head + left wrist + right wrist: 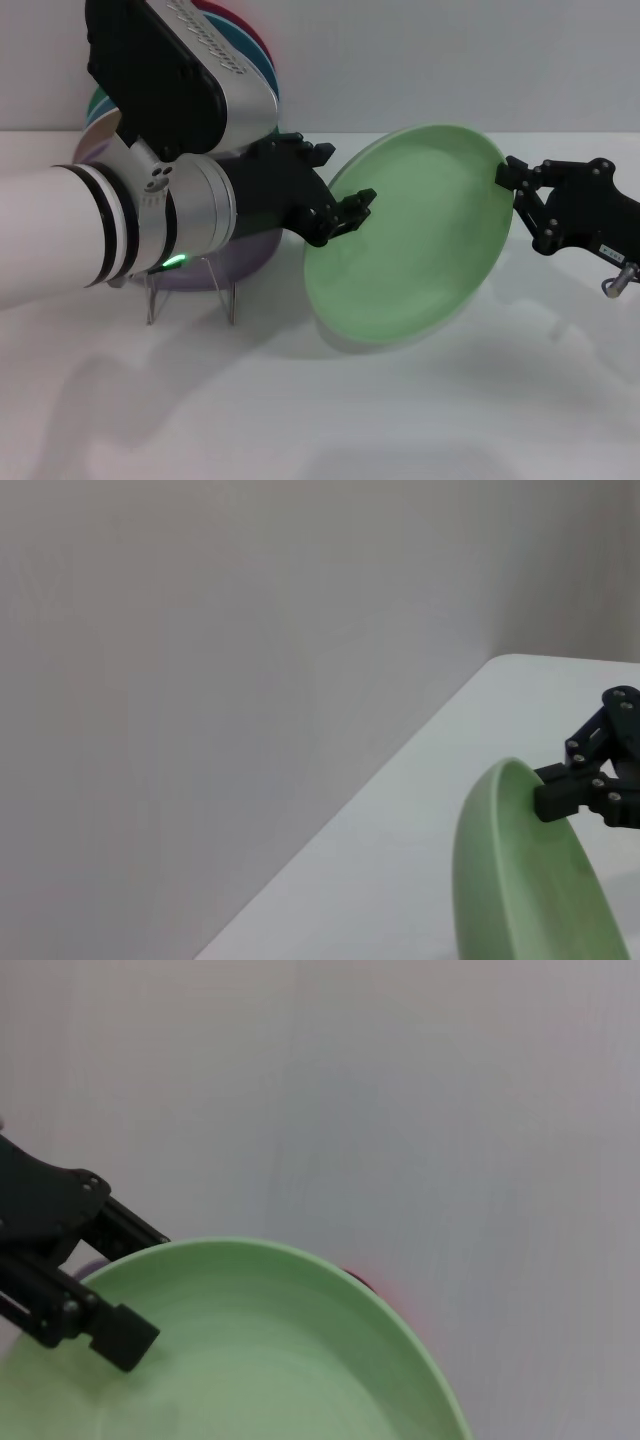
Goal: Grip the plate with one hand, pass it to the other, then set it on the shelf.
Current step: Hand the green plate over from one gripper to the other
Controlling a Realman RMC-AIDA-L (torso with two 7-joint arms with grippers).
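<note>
The pale mint-green plate (420,235) hangs tilted above the table between both grippers. My right gripper (512,180), slim and black, is shut on its right rim; it also shows in the left wrist view (555,798). My left gripper (345,200), on the thick silver-and-white arm with a green light, is still closing on the plate's left rim, one pad lying on the inner face (122,1336). The clear plate rack (190,292) stands on the table under my left arm, left of the plate.
A lilac plate (252,256) sits in the rack behind my left wrist. Further coloured plates (255,45) stand behind the left arm against the white wall. The white table (400,420) spreads out in front.
</note>
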